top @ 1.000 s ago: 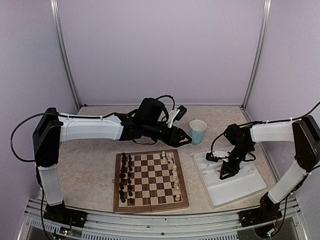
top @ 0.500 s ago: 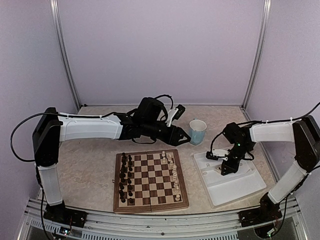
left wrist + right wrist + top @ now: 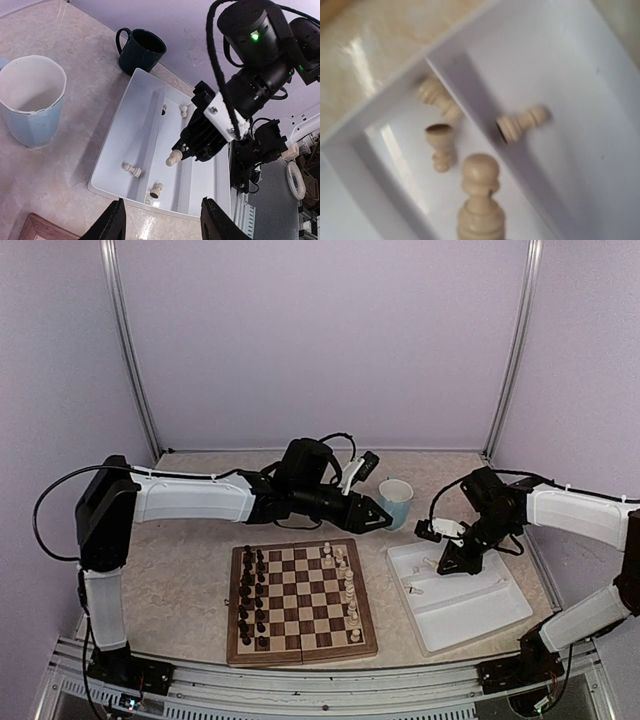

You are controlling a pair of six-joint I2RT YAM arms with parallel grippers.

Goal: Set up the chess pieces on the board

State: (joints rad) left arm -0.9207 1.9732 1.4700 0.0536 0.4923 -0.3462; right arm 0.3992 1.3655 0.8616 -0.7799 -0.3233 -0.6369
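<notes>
My right gripper (image 3: 447,564) is shut on a cream-white chess piece (image 3: 173,159) and holds it clear above the white tray (image 3: 482,616). In the right wrist view that piece (image 3: 480,200) fills the lower middle, and my own fingers are out of frame. Five more cream pieces (image 3: 522,123) lie tipped over on the tray floor. The board (image 3: 302,653) carries a column of cream pieces (image 3: 349,585) on its right side and dark pieces (image 3: 250,595) on its left. My left gripper (image 3: 385,523) hovers open and empty between the board's far right corner and the mug.
A light blue mug (image 3: 396,502) stands behind the tray's far-left corner, close to my left gripper. A dark mug (image 3: 141,50) stands beyond the tray's far end. A divider rib (image 3: 470,105) splits the tray into compartments.
My right gripper has shut on a cream piece in the tray and lifted it up and back. The left arm has reached slightly further right.
</notes>
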